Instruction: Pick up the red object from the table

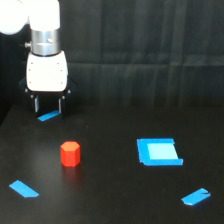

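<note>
gripper [48,105] jaws apart, empty, above a blue strip [48,117]; red object [70,153] stands unobstructed on the table [110,195]; blue square patch [159,152] well apart.

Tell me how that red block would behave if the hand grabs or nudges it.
The red block looks rigid, so it likely won't deform. Its flat facets and squat shape suggest it slides rather than rolls or tips. Being small, it is probably light. The hand looks open and wide enough.

White arm [30,17], silver collar, end effector [48,105] (black fingers)
</note>
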